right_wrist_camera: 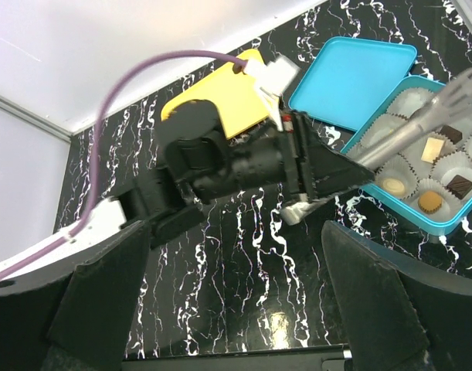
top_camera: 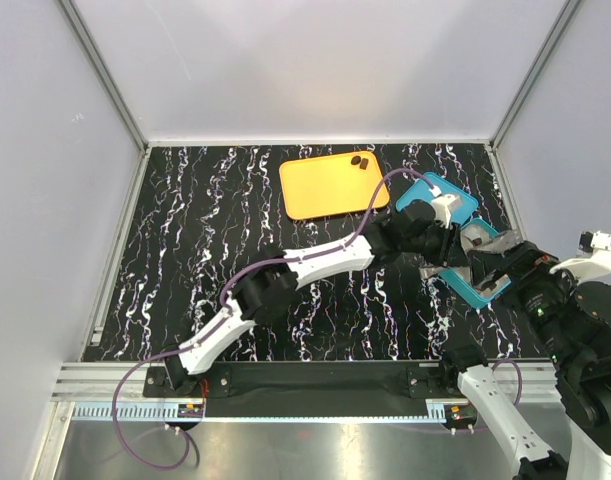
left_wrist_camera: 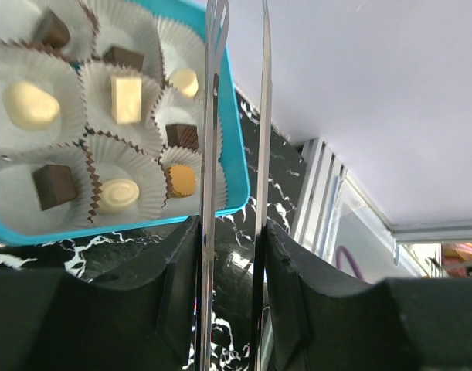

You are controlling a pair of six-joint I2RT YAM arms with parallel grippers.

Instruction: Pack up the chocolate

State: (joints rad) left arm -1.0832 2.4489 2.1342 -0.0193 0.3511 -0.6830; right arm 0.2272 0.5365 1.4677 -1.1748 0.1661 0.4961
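Observation:
Several chocolate pieces, dark brown (left_wrist_camera: 54, 185) and cream-white (left_wrist_camera: 31, 104), sit in white paper cups inside the teal box (left_wrist_camera: 143, 224) (top_camera: 477, 290) (right_wrist_camera: 444, 220). Two dark pieces (top_camera: 360, 161) lie on the orange tray (top_camera: 330, 185) at its far right corner. My left gripper (top_camera: 440, 240) (left_wrist_camera: 234, 255) (right_wrist_camera: 320, 166) is shut on metal tongs (left_wrist_camera: 213, 116) (right_wrist_camera: 421, 124), whose tips hover over the box with nothing seen between them. Just right of the box, my right gripper (right_wrist_camera: 232, 294) (top_camera: 510, 272) stands open and holds nothing.
The teal lid (top_camera: 437, 200) (right_wrist_camera: 351, 77) lies flat beside the box, between it and the tray (right_wrist_camera: 220, 97). The left arm stretches diagonally across the black marbled table (top_camera: 205, 230). White walls with metal rails enclose the table's sides.

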